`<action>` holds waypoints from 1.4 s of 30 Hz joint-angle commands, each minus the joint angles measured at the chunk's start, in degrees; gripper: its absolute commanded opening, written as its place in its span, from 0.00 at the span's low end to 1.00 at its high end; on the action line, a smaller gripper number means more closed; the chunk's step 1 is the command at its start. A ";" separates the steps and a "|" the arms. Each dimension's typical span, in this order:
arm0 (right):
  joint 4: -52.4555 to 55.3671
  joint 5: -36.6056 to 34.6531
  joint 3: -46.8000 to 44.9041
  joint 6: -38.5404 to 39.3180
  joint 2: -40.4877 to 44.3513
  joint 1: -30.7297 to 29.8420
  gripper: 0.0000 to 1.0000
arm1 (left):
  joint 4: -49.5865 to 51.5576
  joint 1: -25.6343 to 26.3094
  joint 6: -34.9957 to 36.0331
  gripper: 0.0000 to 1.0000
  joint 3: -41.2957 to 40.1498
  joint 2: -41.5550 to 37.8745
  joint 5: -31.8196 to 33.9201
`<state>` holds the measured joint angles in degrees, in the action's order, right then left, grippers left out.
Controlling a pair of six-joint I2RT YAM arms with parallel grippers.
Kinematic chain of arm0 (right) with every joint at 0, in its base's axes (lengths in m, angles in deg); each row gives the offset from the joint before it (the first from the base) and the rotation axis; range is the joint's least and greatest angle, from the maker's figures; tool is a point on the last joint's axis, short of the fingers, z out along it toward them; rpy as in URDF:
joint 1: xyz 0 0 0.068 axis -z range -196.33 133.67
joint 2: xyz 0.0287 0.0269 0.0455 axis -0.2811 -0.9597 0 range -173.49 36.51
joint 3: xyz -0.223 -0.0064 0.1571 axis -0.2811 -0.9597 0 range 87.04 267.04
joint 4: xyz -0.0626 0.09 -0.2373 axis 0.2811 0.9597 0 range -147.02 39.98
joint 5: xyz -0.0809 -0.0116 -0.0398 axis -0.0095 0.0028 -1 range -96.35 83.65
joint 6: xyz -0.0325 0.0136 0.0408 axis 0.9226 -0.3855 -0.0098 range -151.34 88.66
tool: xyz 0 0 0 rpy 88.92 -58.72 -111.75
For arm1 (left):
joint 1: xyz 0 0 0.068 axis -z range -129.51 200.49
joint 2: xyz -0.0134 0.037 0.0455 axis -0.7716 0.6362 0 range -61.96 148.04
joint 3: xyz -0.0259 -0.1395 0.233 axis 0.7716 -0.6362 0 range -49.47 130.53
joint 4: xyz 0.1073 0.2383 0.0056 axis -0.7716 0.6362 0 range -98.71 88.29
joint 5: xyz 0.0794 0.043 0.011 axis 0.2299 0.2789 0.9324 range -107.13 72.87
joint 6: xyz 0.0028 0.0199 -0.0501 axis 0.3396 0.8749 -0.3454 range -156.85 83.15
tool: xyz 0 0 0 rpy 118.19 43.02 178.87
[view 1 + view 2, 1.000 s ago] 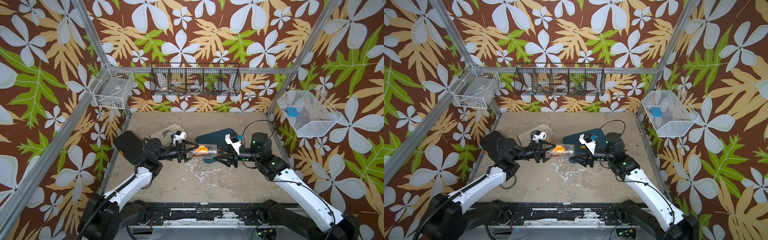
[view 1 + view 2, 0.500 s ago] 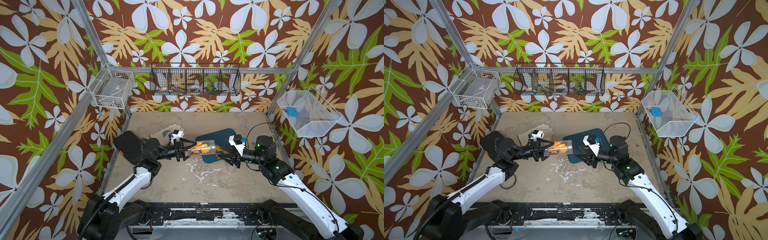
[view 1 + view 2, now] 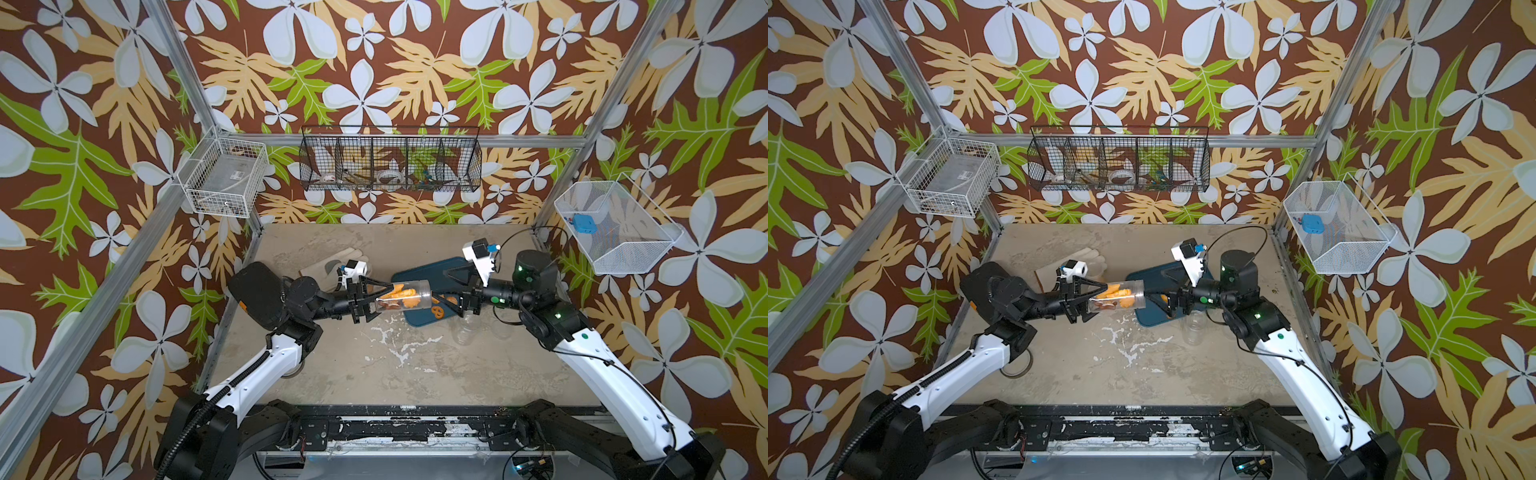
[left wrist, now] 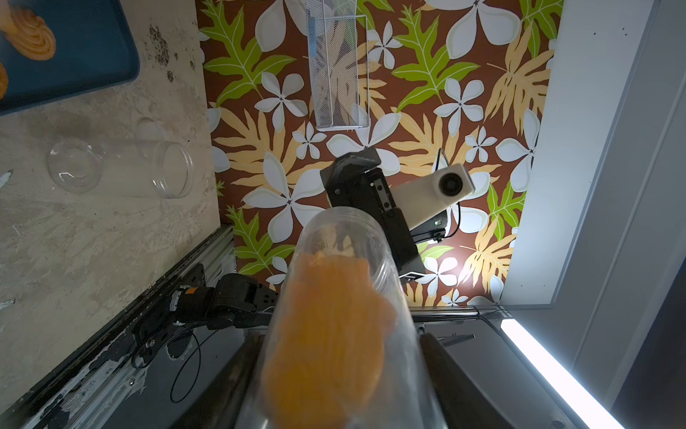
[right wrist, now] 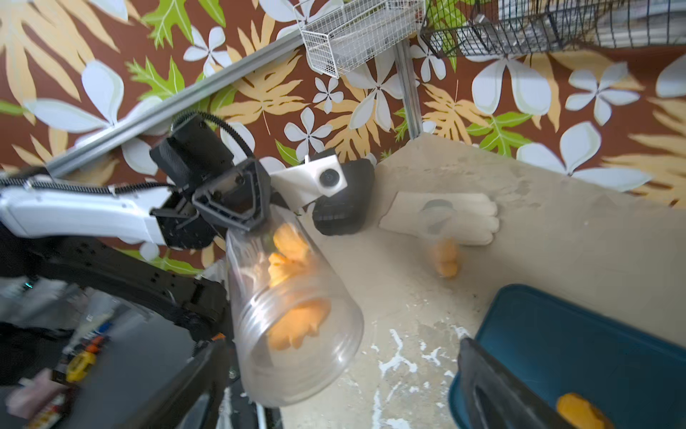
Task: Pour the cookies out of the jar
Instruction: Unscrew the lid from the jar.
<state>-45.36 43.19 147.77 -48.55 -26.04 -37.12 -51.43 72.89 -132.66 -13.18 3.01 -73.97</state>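
The clear jar [image 3: 409, 296] [image 3: 1121, 296] [image 4: 345, 297] [image 5: 297, 334] lies about level in the air, its lidless mouth turned toward the blue tray [image 3: 415, 276] [image 3: 1142, 276] [image 5: 575, 334]. Orange cookies [image 3: 401, 293] [image 5: 293, 323] sit inside it. My left gripper [image 3: 382, 299] [image 3: 1096, 300] [image 4: 341, 390] is shut on the jar's base end. Just beyond the mouth, above the tray, my right gripper [image 3: 444, 286] [image 3: 1158, 283] [image 5: 334, 401] stands open and holds nothing. A pretzel cookie [image 3: 437, 311] and a swirl cookie [image 4: 31, 37] lie on the tray.
An empty clear jar and a clear lid are on the table near the tray's front corner. A pale glove [image 3: 332, 266] lies behind my left gripper. Wire baskets [image 3: 390, 160] hang on the back and side walls. A tape roll [image 3: 1017, 365] sits under the left arm.
My right gripper has drawn back to the right from the jar's mouth and its jaws have gone from partly open to wide open. The left gripper still holds the jar.
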 commanded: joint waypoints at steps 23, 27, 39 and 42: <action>3.20 16.78 3.78 -24.35 -9.37 -3.12 0.87 | -1.67 -0.02 1.19 0.34 -0.17 -1.30 -0.39; 2.74 16.83 3.91 -24.53 -9.45 -2.60 0.82 | -1.70 0.02 1.24 0.34 -0.26 -1.23 -0.36; 2.81 17.01 4.06 -20.20 -9.52 -1.59 0.42 | -1.33 0.02 1.40 0.34 -0.26 -1.00 -0.37; 3.42 15.11 4.42 -12.97 -8.71 -1.59 0.40 | -0.97 0.02 1.44 0.33 -0.26 -0.96 -0.30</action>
<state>-41.09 58.18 151.81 -69.23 -35.46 -38.67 -49.61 72.95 -130.67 -13.46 2.05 -74.69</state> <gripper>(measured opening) 0.431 0.642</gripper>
